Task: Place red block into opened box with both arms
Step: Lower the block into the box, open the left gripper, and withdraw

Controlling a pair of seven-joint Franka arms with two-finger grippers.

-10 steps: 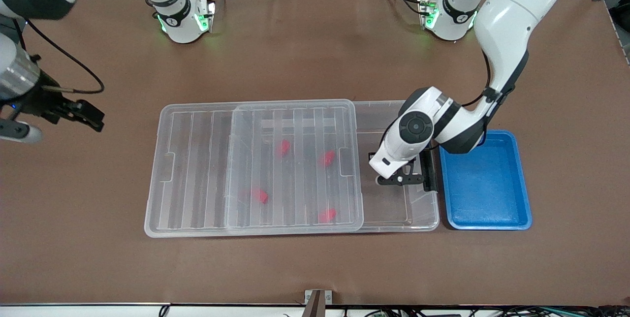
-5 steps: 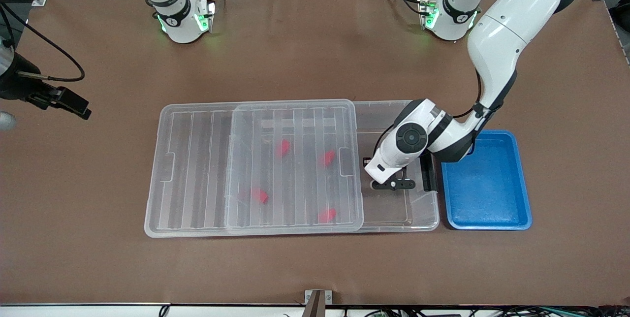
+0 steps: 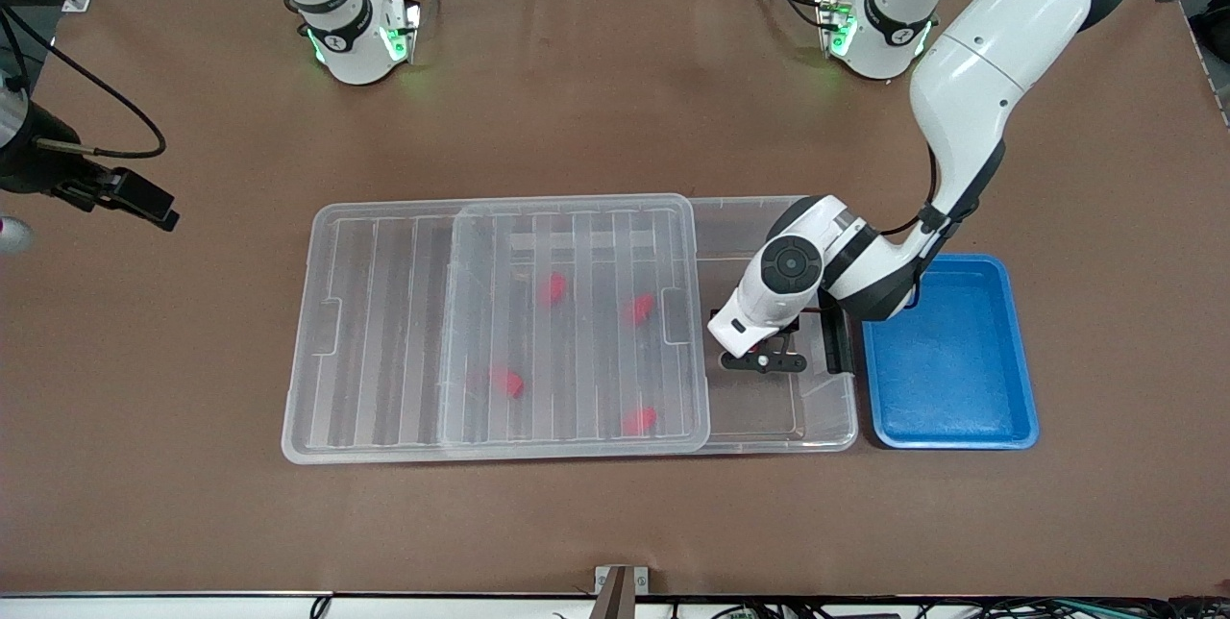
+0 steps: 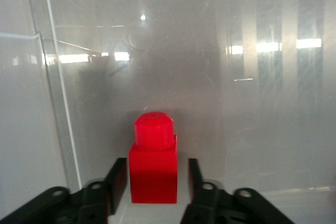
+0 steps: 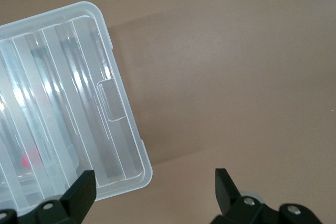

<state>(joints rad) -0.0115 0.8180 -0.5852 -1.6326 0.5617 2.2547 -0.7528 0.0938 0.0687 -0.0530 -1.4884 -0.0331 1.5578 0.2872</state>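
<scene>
Left gripper (image 4: 153,182) fingers now parted beside red block (image 4: 153,167) in box (image 3: 826,427), right gripper (image 5: 152,190) wide.

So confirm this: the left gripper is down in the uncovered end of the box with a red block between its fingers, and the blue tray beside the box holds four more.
Wrong on the tray. In the front view the blue tray is empty; the four other red blocks lie in the box, under the lid. The rest holds: the left wrist view shows the red block between the left gripper's fingers.

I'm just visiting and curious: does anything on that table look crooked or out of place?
Only the lid: it lies slid toward the right arm's end, overhanging the box and leaving the end beside the blue tray uncovered. That looks deliberate: the left end effector is in the gap, with a red block between its fingers.
</scene>
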